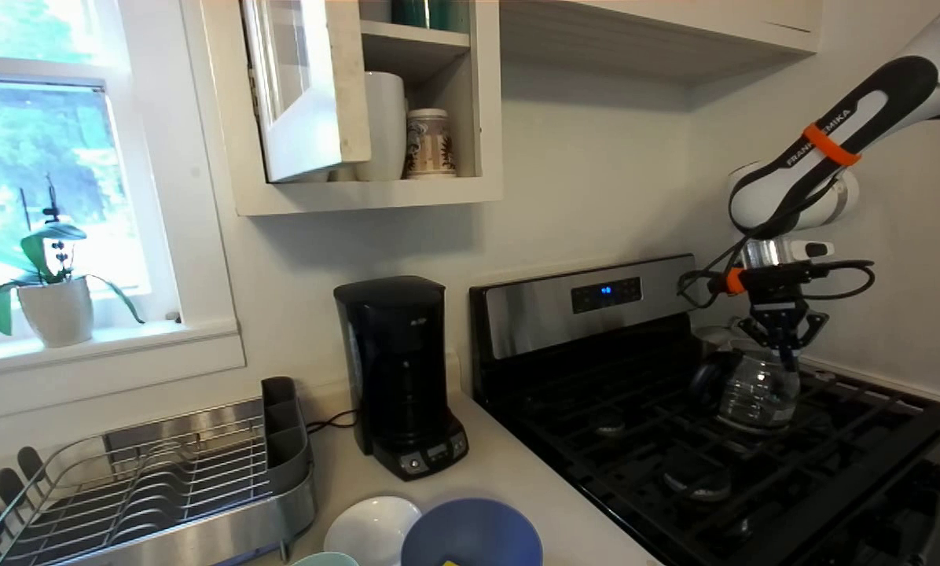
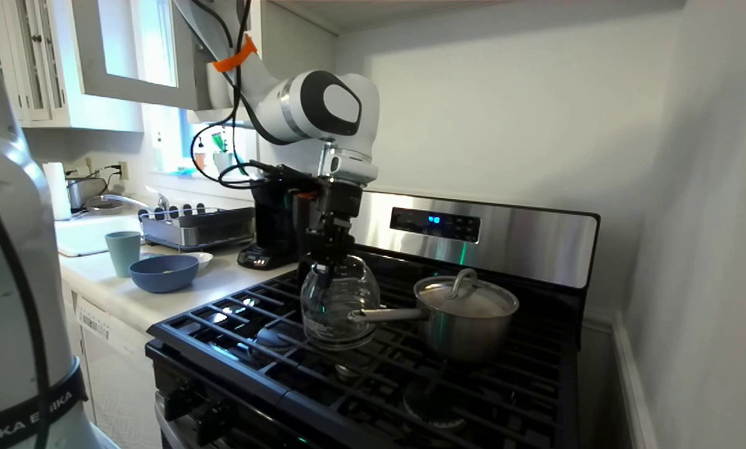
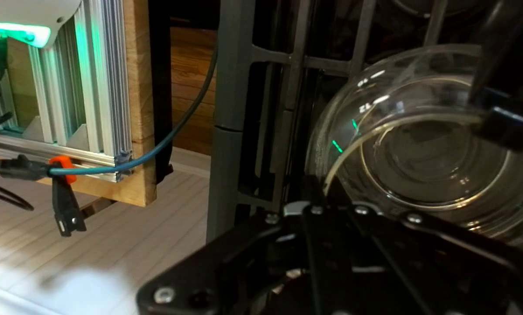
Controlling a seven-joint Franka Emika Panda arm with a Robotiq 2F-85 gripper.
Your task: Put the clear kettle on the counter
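Gripper [image 1: 787, 362] points down, fingertips drawn close, pinching the rim of the clear kettle [image 2: 348, 302]; the kettle's body is just below and to one side of them, upright, over the black stove top [image 2: 223, 363]. Glass rounded, see-through, with pale numeral-like marks and green glints; dark handle well apart from the fingertips, across the mouth. Hard to make out: whether the base touches the stove top. Wrist view cuts off the kettle at its right edge; fingertips there blend dark into dark. A bit farther from the tool: lidded saucepan [image 2: 469, 330]. Well away from it: the counter [image 1: 509, 472], coffee maker [image 1: 399, 362] standing on it.
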